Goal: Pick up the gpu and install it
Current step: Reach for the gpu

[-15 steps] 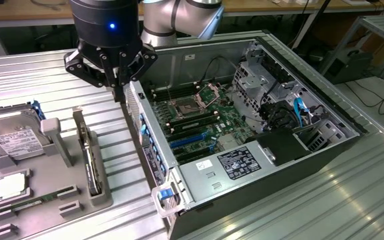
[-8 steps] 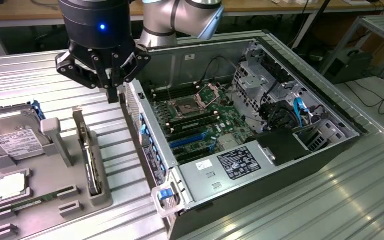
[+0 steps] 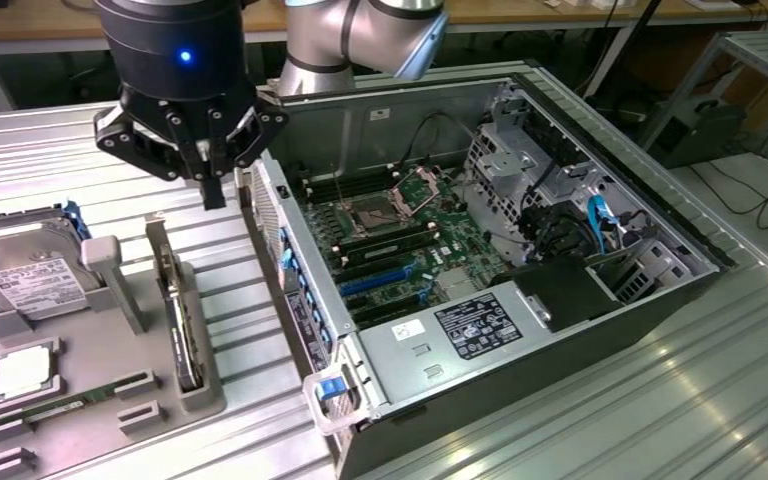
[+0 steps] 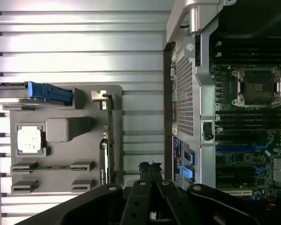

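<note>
Slats of bare metal form the table (image 3: 624, 400) (image 4: 84, 47), on which a grey holder tray (image 3: 104, 345) (image 4: 61, 152) sits beside an open computer case (image 3: 344, 125) (image 4: 187, 93), the tray toward the exterior view's left. The gpu (image 3: 175, 300) (image 4: 110, 140) stands on its long edge in a slot along the side of the tray nearest the case, upright and seated in the holder, its metal bracket at the end farther from the exterior camera. The gripper (image 3: 213, 195) (image 4: 150, 166) hangs above the strip of table between tray and case, near the gpu's bracket end but apart from the card; its fingers are pressed tight together and point straight down, clasping no object. On the same tray lie a silver hard drive (image 3: 31, 285) with a white label, a square processor chip (image 3: 21, 372) (image 4: 30, 140) and a narrow green memory stick (image 3: 71, 405) (image 4: 49, 167), each in its own recess. Inside the case the motherboard (image 3: 411, 250) (image 4: 253, 131) faces up, with its processor socket (image 3: 371, 215) (image 4: 257, 86) open and blue expansion slots running beside it.
</note>
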You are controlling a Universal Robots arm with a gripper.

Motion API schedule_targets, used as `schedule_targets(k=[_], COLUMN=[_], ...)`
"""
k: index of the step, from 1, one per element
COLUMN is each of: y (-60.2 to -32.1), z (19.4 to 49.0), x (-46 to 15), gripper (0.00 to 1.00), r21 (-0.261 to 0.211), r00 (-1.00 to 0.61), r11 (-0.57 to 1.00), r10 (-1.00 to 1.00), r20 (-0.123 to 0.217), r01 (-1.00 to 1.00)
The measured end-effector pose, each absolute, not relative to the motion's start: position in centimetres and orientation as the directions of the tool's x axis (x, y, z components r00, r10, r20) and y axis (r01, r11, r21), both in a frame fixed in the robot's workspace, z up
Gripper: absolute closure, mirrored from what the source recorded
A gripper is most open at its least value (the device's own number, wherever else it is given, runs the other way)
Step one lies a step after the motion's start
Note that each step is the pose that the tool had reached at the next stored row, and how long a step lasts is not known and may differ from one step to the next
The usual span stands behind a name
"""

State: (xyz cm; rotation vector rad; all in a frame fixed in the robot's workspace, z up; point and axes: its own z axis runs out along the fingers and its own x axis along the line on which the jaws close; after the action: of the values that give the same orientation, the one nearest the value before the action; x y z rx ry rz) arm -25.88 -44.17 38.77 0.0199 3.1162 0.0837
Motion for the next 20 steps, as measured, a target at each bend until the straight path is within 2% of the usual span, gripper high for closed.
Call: schedule_targets(k=[20], y=[-44.2], z=[38.5], x=[-30.0], gripper=[0.89], r21=[0.054], r00=[-0.999], r11=[0.998], r10=[-0.038], r20=[-0.024], r01=[-0.04])
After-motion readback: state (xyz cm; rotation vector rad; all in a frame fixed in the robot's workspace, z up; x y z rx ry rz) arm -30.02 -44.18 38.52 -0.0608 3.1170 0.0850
